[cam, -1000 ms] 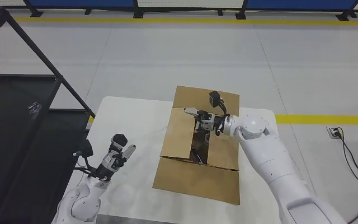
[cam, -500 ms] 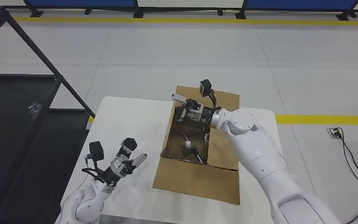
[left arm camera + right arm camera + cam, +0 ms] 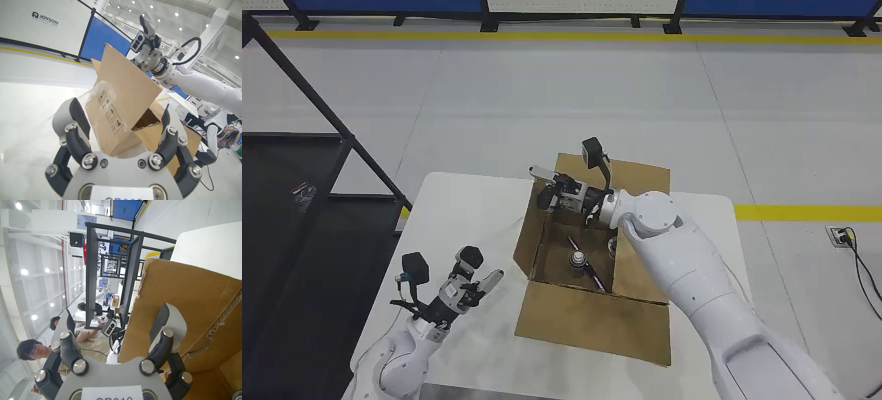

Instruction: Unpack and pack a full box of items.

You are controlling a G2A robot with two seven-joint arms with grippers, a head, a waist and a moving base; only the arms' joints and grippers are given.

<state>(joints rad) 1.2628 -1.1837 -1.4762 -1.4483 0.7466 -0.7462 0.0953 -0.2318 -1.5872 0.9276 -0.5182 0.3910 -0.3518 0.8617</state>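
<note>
Air separates the fingers of your left gripper (image 3: 482,270): it is spread wide and holds nothing, above the white table (image 3: 467,205) in the lower left of the top view. A white label (image 3: 121,193) on its wrist plate is cropped by the frame, so you cannot read the print.

Just beyond, in the centre of the top view, stands the cardboard box (image 3: 587,325), its near flap folded flat toward you and its left flap (image 3: 527,235) raised upright. On the outer wall facing your left gripper you see a row of black handling pictograms (image 3: 109,111) under clear tape; they are symbols without legible wording.

Inside the box lie a small round-topped item (image 3: 579,262) and a thin stick (image 3: 594,278); what they are you cannot tell.

Farther on, at upper centre, your right gripper (image 3: 545,186) straddles the top edge of the raised flap. One finger (image 3: 166,317) is over the inner face and the other is outside, parted and not clamped.
</note>
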